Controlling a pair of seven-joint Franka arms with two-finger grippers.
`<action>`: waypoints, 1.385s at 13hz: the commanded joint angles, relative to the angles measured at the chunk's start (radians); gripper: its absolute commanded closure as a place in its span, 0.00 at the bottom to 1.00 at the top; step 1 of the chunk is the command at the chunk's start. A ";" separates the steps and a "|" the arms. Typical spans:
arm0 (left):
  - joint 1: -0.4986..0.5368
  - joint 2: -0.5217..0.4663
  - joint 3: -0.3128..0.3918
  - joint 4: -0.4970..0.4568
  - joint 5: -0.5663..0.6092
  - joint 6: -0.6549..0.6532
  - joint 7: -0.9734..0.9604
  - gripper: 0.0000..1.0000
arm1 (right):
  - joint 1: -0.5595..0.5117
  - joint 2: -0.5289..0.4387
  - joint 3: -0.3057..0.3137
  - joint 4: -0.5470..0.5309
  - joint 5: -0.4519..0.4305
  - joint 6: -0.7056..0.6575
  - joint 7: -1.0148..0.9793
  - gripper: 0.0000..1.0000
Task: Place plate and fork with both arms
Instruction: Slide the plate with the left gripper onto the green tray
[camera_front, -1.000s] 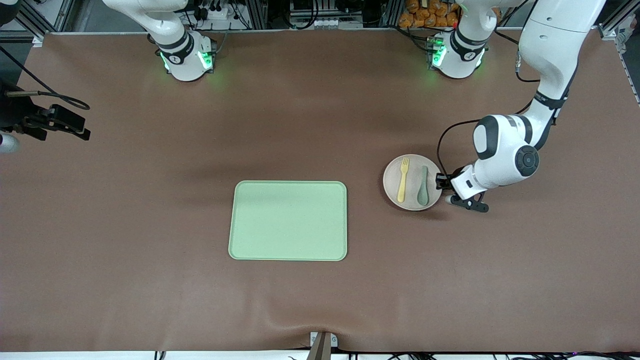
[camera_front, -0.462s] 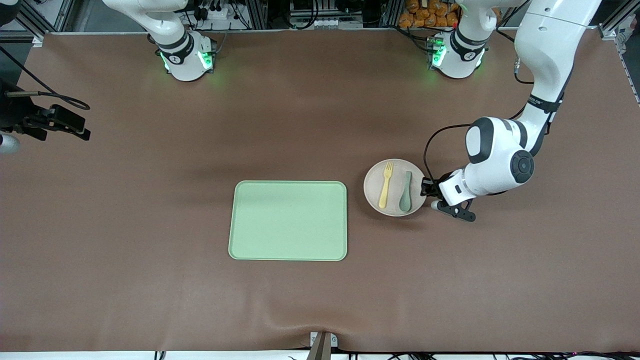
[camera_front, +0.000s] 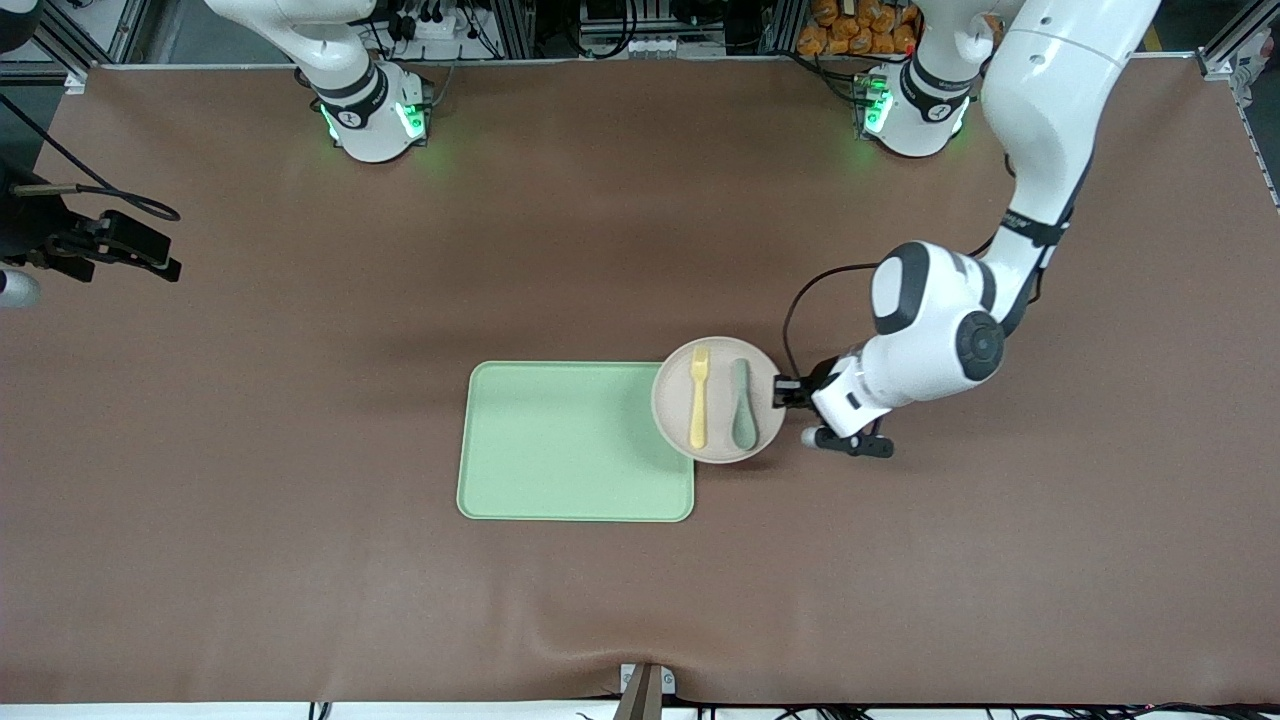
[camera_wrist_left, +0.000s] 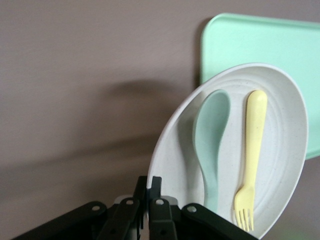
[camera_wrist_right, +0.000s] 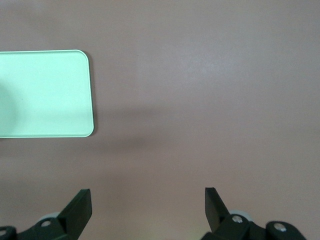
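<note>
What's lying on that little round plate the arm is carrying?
On the plate lie a yellow fork and a grey-green spoon, side by side. The left end effector pinches the plate's rim. The plate hides a corner of the green tray.

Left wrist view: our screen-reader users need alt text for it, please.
The left gripper, shut on the rim of the plate, carries it partly over the green tray. A yellow fork and grey-green spoon lie on the plate.

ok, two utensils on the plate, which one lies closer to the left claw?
The grey-green spoon. It lies on the plate beside the left claw, which grips the rim; the yellow fork lies toward the tray.
</note>
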 joint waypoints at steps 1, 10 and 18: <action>-0.079 0.143 0.012 0.195 -0.006 -0.031 -0.168 1.00 | -0.003 0.008 -0.002 0.007 0.005 -0.008 -0.009 0.00; -0.300 0.331 0.135 0.392 -0.010 0.057 -0.330 1.00 | -0.014 0.091 0.000 0.010 0.014 0.052 -0.003 0.00; -0.327 0.355 0.137 0.386 -0.006 0.113 -0.322 0.01 | 0.087 0.187 0.003 0.019 0.011 0.142 0.037 0.00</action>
